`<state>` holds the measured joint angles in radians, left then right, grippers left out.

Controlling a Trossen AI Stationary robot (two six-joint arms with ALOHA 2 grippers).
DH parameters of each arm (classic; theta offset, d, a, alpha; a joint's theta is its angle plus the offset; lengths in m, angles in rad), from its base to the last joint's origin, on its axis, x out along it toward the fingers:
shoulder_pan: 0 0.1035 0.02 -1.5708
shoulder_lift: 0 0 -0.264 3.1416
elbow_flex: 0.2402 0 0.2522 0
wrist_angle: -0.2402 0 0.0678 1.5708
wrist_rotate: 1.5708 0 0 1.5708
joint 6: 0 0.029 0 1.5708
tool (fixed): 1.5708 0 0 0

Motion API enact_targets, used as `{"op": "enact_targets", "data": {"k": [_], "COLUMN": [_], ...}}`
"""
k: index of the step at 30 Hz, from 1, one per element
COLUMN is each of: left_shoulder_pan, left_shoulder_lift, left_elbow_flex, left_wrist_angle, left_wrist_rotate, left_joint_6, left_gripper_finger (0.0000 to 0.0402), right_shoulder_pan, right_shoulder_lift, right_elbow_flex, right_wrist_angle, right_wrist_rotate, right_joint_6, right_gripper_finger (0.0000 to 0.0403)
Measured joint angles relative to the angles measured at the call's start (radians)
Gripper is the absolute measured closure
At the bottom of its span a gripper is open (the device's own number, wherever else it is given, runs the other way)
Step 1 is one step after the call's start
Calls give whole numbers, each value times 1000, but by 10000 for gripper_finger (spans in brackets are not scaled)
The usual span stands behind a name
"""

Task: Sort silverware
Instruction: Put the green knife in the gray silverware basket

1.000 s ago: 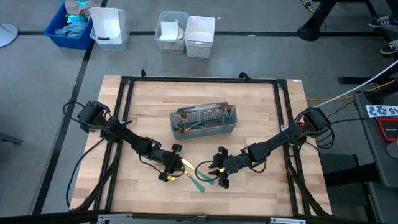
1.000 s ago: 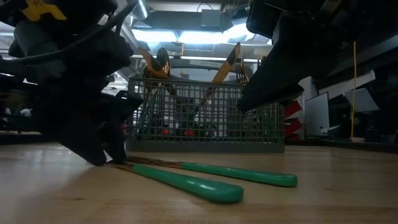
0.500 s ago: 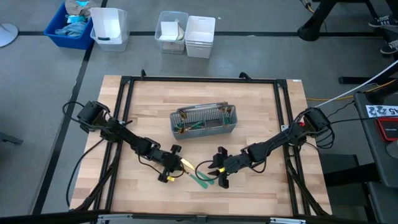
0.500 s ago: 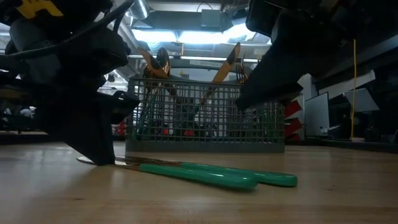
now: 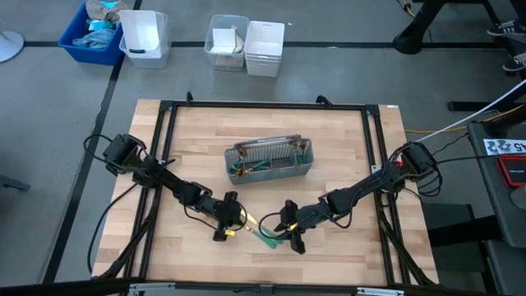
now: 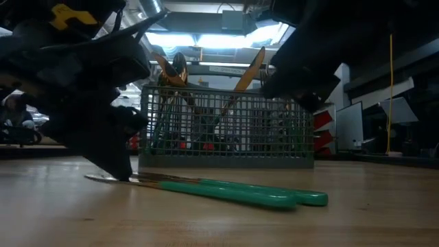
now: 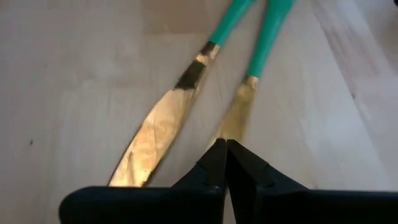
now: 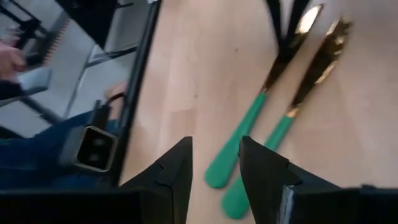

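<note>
1. Two pieces of silverware point(image 5: 265, 236) lie side by side on the table point(image 5: 345, 148), gold heads toward my left arm, teal handles toward my right arm.
2. My left tool point(image 7: 225, 152) is down at the gold heads, its fingers pressed together with the tips at the slimmer head; in the left wrist view I see nothing pinched between them.
3. The broader gold blade point(image 7: 163, 124) lies just beside those tips, flat on the wood.
4. My right tool point(image 8: 214, 163) hovers over the handle ends point(image 8: 227, 168), fingers spread and gripping nothing.
5. Behind both tools stands the grey mesh caddy point(image 6: 226, 130), with more silverware upright inside, gold heads poking above its rim.
6. In the right wrist view, a person's hand point(image 8: 9, 59) shows beyond the table edge.
</note>
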<state>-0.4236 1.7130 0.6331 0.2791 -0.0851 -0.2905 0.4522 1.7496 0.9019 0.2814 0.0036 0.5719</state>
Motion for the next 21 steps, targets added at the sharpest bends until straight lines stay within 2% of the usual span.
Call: {"op": "enact_targets", "data": {"k": [5,11,21], "left_shoulder_pan": [1,1,-16], "left_shoulder_lift": [0,6,5], "left_elbow_flex": [0,0,1], "left_wrist_angle": [11,84,348], "left_wrist_rotate": [-48,-60,-63], "left_joint_6": [-92,-101,95], "left_gripper_finger": [397,397,388], "right_shoulder_pan": [9,28,26], "right_shoulder_lift": [0,0,0], "right_elbow_flex": [5,6,6], "right_wrist_angle": [0,-49,-51], "right_wrist_rotate": [-38,-59,-76], "right_joint_6": [7,7,5], "right_gripper_finger": [271,271,271]}}
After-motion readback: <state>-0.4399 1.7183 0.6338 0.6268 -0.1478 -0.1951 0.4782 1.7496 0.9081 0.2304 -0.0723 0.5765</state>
